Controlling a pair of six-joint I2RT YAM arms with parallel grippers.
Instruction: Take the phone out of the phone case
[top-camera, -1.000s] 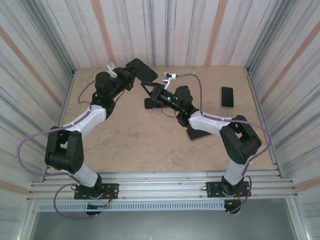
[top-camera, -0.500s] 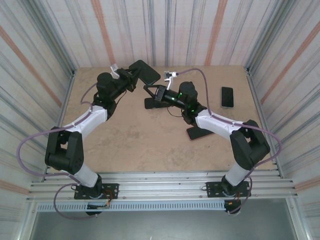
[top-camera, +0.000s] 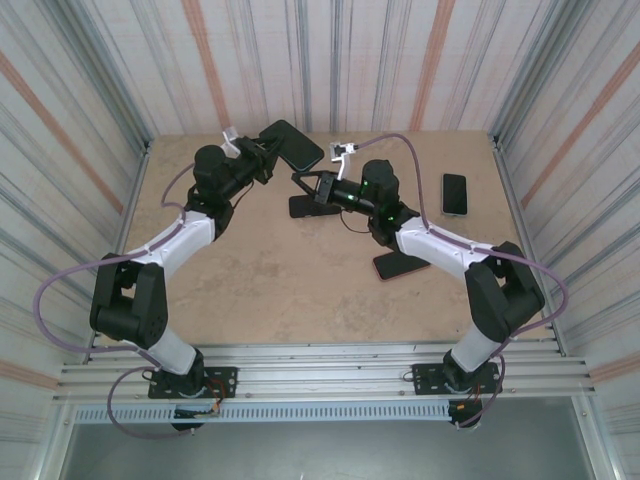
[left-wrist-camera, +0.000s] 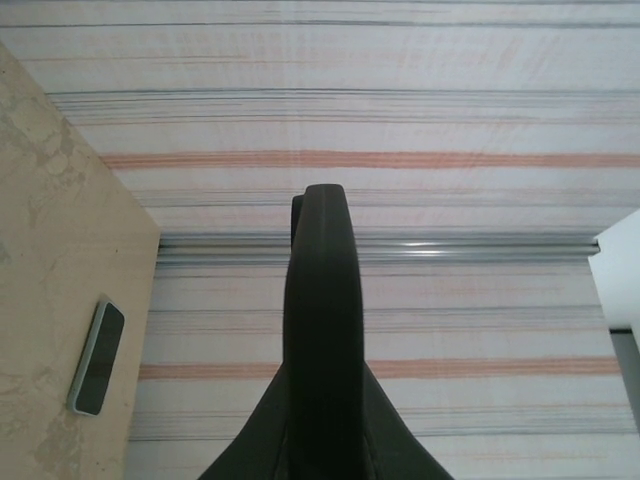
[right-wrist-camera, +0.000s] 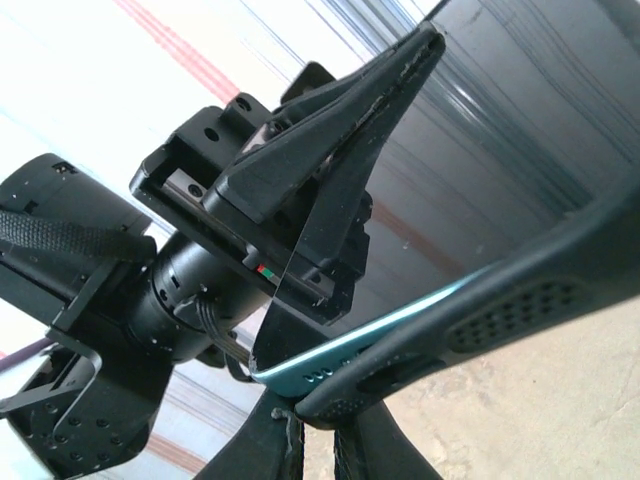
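My left end effector (top-camera: 270, 151) clamps the phone (right-wrist-camera: 480, 150), right end effector (right-wrist-camera: 315, 442) pinches the case (right-wrist-camera: 500, 310) corner; open worktop (top-camera: 270, 270) below. Right wrist shows the phone's teal edge.

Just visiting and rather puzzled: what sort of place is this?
Probably a robot test cell: two arms bolted to a metal rail, a tabletop boxed in by striped walls, a spare phone lying there.

Bright, even light (shadows soft); wrist views blur close up.
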